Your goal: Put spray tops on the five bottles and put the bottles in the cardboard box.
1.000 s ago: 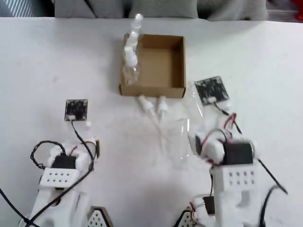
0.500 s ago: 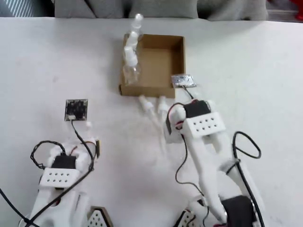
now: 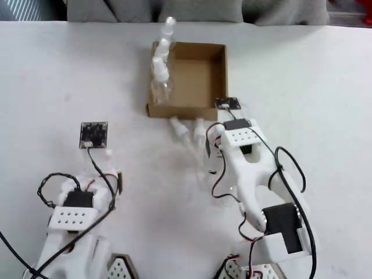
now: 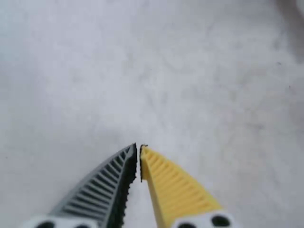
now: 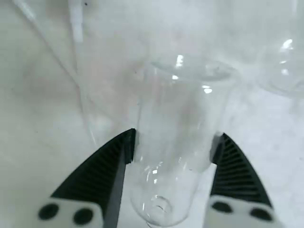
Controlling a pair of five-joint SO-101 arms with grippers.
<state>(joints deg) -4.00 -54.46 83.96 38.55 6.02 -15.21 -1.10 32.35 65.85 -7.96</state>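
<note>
A clear bottle [image 5: 183, 128] without a top lies on the white table between the two black fingers [image 5: 114, 166] of my right gripper [image 5: 173, 142]. The gripper is open, its fingertips close against the bottle's sides. In the high view my right gripper [image 3: 210, 152] sits just in front of the cardboard box [image 3: 216, 75]. Two loose spray tops [image 3: 177, 127] [image 3: 199, 129] lie beside it. Several topped bottles [image 3: 161, 64] lean at the box's left wall. My left gripper [image 4: 138, 159] is shut over bare table, at the near left [image 3: 113, 177].
Part of a second clear bottle [image 5: 285, 61] lies next to the held-between one. Thin spray tubes [image 5: 76, 28] run across the table near the right fingers. Cables hang from both arms. A small camera board [image 3: 94, 135] hangs over the table ahead of the left arm.
My right arm has stretched forward and leftward from the near right, and its open gripper has come down around the clear bottle. The left arm has kept still.
</note>
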